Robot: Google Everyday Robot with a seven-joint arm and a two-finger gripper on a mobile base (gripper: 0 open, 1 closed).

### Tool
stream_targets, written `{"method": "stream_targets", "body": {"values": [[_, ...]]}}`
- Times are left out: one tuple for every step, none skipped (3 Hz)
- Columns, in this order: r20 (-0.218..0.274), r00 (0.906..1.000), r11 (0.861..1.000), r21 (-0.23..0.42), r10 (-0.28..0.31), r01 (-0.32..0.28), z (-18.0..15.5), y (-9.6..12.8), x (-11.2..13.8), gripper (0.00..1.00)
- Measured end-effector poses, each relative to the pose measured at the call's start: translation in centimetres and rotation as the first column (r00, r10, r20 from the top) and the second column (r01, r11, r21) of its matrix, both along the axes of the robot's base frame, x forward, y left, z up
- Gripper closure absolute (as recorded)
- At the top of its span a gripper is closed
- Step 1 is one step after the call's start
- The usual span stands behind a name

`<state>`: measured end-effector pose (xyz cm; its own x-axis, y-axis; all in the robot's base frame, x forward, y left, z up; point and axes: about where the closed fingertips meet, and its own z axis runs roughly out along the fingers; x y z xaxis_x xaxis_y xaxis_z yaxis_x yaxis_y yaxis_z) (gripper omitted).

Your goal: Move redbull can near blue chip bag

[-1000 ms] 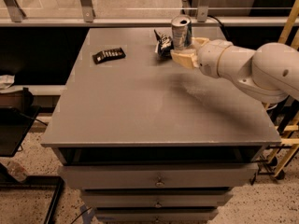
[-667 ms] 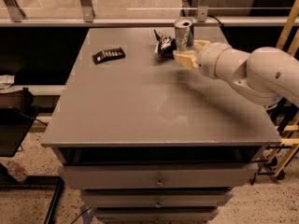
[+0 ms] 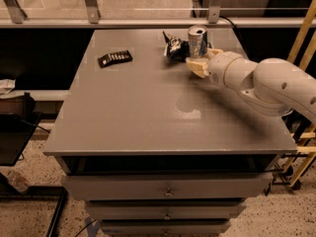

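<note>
The gripper [image 3: 202, 59] sits at the redbull can's [image 3: 197, 39] base, and I cannot tell if it grips. A careless retreat could topple the can onto the blue chip bag [image 3: 174, 48] just left.

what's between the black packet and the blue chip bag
Only bare table between black packet and blue chip bag, seen in the camera view. The gripper is at the redbull can, beside the bag.
</note>
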<state>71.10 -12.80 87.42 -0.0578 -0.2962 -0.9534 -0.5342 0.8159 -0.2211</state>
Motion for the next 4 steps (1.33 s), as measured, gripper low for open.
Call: {"method": "stream_targets", "body": {"values": [[0.004, 0.9997, 1.000, 0.011, -0.024, 0.024, -0.7, -0.6, 0.4, 1.00], [-0.001, 0.9992, 0.999, 0.033, -0.039, 0.039, -1.6, -1.0, 0.5, 1.00], [-0.019, 0.9986, 0.997, 0.062, -0.049, 0.050, -2.7, -1.5, 0.7, 1.00], [-0.018, 0.9988, 0.997, 0.062, -0.046, 0.047, -2.6, -1.3, 0.7, 0.83]]}}
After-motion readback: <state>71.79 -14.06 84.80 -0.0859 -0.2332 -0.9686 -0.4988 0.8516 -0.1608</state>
